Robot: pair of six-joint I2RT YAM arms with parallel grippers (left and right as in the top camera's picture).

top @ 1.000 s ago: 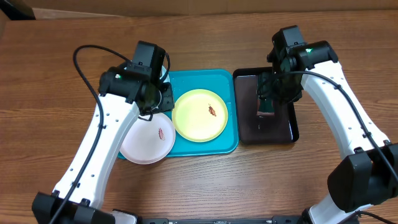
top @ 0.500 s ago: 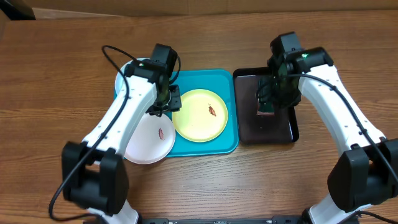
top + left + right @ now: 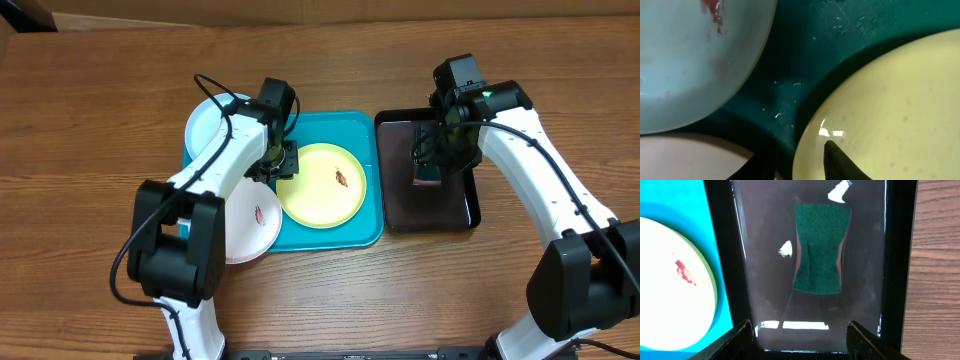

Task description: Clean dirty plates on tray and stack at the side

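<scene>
- Blue plate (image 3: 207, 125): far left, lying over the back-left corner of the tray (image 3: 345, 125). I see a red smear on it on the left wrist cam.
- White plate (image 3: 250, 235): hangs off the tray's front-left corner onto the table (image 3: 90, 200), smear facing up.
- Left gripper (image 3: 280, 160): low over the tray, between the blue plate and the yellow plate (image 3: 322, 195). Jaws are parted, one finger (image 3: 840, 162) over the yellow plate's face, the other outside its left rim. Nothing gripped; I can't tell if it touches.
- Yellow plate: flat in the tray, smear right of centre.
- Black tray (image 3: 455, 205): just right of the tray, green sponge (image 3: 818, 250) lying flat in it.
- Right gripper (image 3: 800, 337): hovers above the black tray over the sponge, jaws spread wide, empty.
</scene>
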